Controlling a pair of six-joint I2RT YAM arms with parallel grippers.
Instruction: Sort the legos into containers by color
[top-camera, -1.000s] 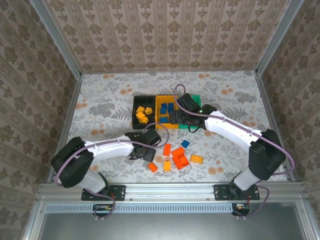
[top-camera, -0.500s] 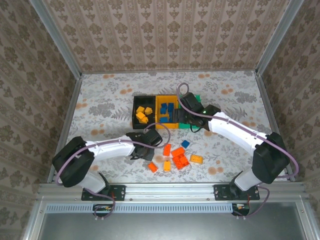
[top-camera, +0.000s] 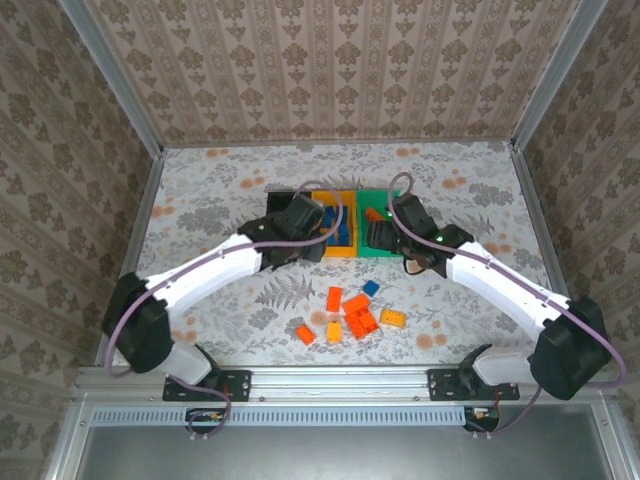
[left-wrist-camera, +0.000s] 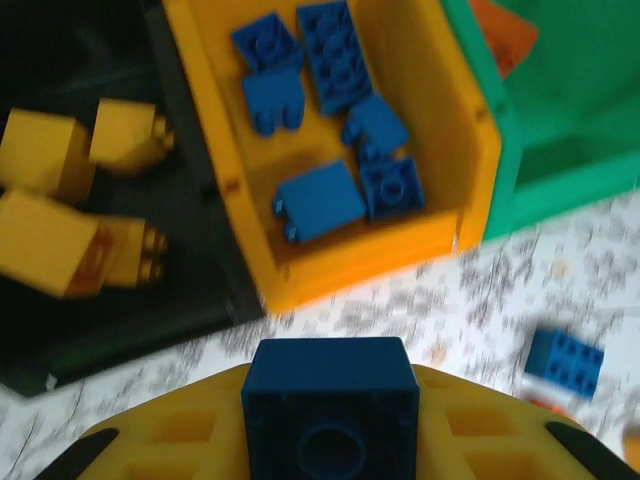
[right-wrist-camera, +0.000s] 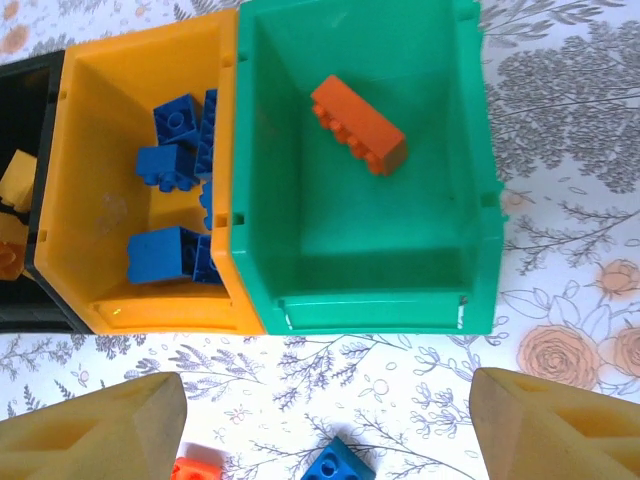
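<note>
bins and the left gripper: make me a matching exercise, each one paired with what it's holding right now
Things:
1. black bin
2. yellow-orange bin
3. green bin
4. left gripper

States:
A. holds one orange-red brick
B. shut on a dark blue brick
C. holds yellow bricks
D. holds several blue bricks

Pairs: 1-C, 2-D, 3-A, 4-B
</note>
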